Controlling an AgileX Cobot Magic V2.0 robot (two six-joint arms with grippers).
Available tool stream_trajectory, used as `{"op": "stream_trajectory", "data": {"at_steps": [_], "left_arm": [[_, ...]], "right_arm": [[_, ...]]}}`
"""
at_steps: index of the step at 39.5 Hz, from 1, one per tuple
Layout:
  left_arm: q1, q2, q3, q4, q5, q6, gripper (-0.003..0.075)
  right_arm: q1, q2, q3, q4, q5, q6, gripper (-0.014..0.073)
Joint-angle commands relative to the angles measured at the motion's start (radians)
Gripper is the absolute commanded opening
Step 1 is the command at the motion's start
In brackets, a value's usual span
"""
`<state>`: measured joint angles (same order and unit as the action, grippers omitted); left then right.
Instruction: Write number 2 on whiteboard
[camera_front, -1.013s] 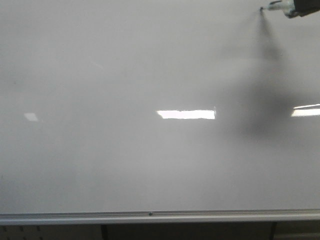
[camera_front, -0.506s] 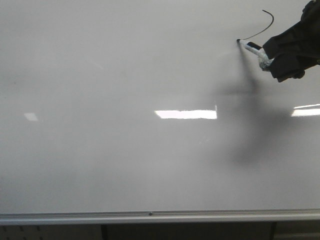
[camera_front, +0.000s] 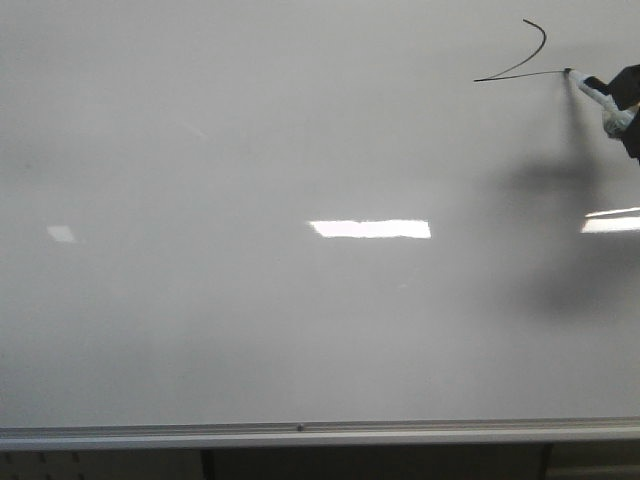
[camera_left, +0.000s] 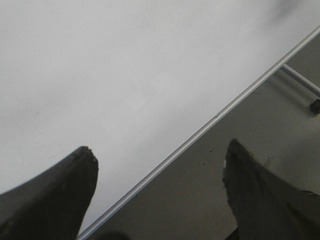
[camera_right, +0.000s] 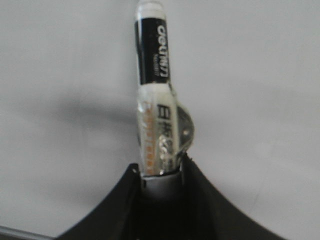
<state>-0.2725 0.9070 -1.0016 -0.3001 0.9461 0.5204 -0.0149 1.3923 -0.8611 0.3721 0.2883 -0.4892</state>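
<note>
Marker tip on the board, base stroke of the 2 drawn.

Front view: my right pincer (camera_front: 630, 105) shows only at the right edge, clenched on a white-and-black taped marker pen (camera_front: 598, 95) whose tip touches the large glossy white-grey whiteboard (camera_front: 250, 150); the thin black hand-drawn number 2 (camera_front: 520, 62) sits high on the right, a curved hook with a flat base line reaching the tip, and the silver metal rail (camera_front: 300, 432) runs along the lower edge. Left wrist view: my left pincer (camera_left: 157, 172) hangs released, dark fingers (camera_left: 55, 200) wide apart, over the board's lower edge, touching nothing. Right wrist view: black jaws grasp the marker, its barrel pointing at the board.
</note>
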Motion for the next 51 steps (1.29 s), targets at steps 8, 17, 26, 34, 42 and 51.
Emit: {"op": "stream_trajectory", "data": {"at_steps": [8, 17, 26, 34, 42, 51], "left_arm": [[-0.023, -0.006, -0.026, -0.033, -0.052, 0.025, 0.0513], [-0.196, -0.006, -0.026, -0.107, -0.04, 0.193, 0.0513], [-0.438, 0.084, -0.057, -0.115, -0.039, 0.22, 0.0513], [-0.642, 0.229, -0.14, -0.115, -0.043, 0.237, 0.0513], [-0.709, 0.367, -0.199, -0.115, -0.056, 0.237, 0.0513], [-0.709, 0.443, -0.207, -0.131, -0.076, 0.237, 0.0494]], "right_arm": [[0.15, -0.227, -0.05, 0.008, 0.281, -0.102, 0.005], [0.346, -0.354, -0.05, 0.023, 0.59, -0.289, 0.005], [0.491, -0.388, -0.05, 0.158, 0.775, -0.384, 0.005], [0.538, -0.388, -0.05, 0.223, 0.819, -0.417, 0.005], [0.538, -0.388, -0.05, 0.224, 0.816, -0.417, 0.005], [0.538, -0.388, -0.05, 0.224, 0.799, -0.417, 0.005]]}}
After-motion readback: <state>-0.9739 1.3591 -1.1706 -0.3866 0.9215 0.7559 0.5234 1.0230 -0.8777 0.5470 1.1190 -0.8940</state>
